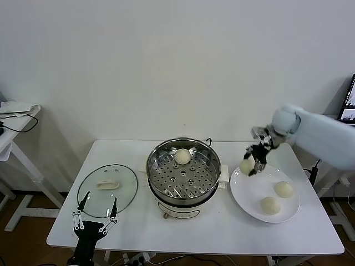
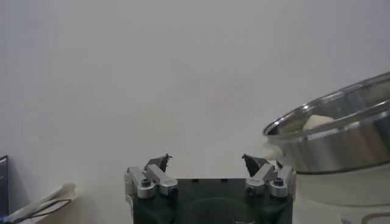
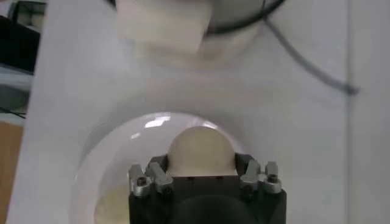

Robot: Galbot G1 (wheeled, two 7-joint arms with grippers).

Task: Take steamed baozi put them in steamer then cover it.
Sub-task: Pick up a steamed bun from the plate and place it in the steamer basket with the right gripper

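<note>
Right gripper (image 1: 250, 166): our working arm, over the far-left rim of the white plate (image 1: 252, 200), jaws pinching one steamed baozi (image 3: 200, 152). The right wrist view shows the bun sitting squarely between the two jaws.
Key relation: the steamer (image 1: 183, 170) lies to the left of the held bun, close by across a narrow gap of tabletop (image 1: 138, 230). We judge the carry to be a short leftward move over the near rim.
Bun shape: round, no long axis, so we see no need to turn the wrist.
Steamer contents: one bun (image 1: 182, 156) rests on the far part of the perforated tray; the centre and near side are bare.
Plate: two buns left, (image 1: 284, 189) and (image 1: 270, 205).
Left gripper (image 1: 95, 217): parked at the near-left tabletop edge, jaws spread and holding nothing, beside the glass lid (image 1: 107, 189).
Nearer arm: the right for the buns, the left for the lid.
Hard to make out: whether the held bun is clear of the plate. The right arm runs out of the head view.
</note>
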